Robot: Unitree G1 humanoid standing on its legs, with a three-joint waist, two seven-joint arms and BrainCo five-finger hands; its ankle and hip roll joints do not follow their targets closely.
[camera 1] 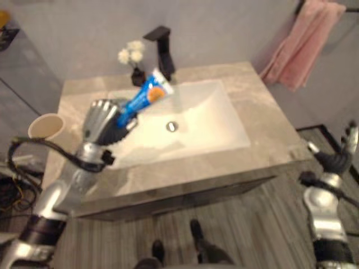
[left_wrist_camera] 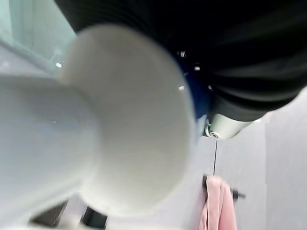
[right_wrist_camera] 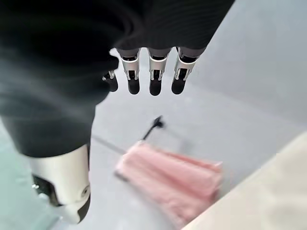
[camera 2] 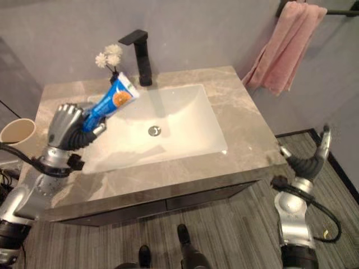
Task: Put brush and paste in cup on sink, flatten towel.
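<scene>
My left hand (camera 2: pixel 70 126) at left of frame, fingers curled round the blue paste tube (camera 2: pixel 109 103), held tilted over the white sink (camera 2: pixel 185 120), beige cup (camera 2: pixel 17 131) at far left edge, pink towel (camera 2: pixel 283 47) bunched on its rail upper right, my right hand (camera 2: pixel 314 157) lower right, fingers straight and holding nothing

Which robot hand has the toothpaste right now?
The left robot hand, fingers curled round the blue toothpaste tube over the sink; the right robot hand hangs open and empty beside the counter.
</scene>
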